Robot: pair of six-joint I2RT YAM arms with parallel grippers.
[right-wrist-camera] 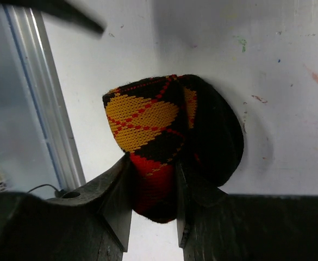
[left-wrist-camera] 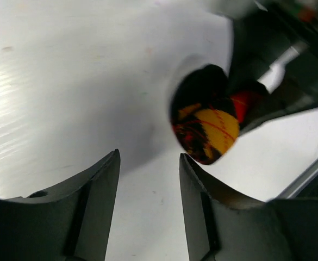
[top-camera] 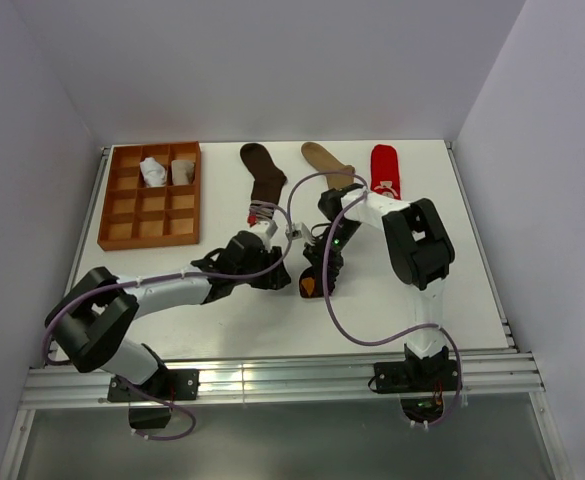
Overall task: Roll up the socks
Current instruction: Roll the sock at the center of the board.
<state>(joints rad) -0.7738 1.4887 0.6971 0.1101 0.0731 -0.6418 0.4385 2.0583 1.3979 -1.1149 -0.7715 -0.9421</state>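
Observation:
The black-orange argyle sock is bunched into a partly rolled lump on the white table. My right gripper is shut on its red-and-black part. In the top view the sock lies at mid-table under the right gripper. My left gripper is open and empty, just left of the sock and apart from it; it also shows in the top view. The dark brown sock, tan sock and red sock lie flat at the back.
The orange-brown gridded tray sits at the back left with two pale rolled socks in its far compartments. A metal rail runs along the table's near edge, close to the held sock.

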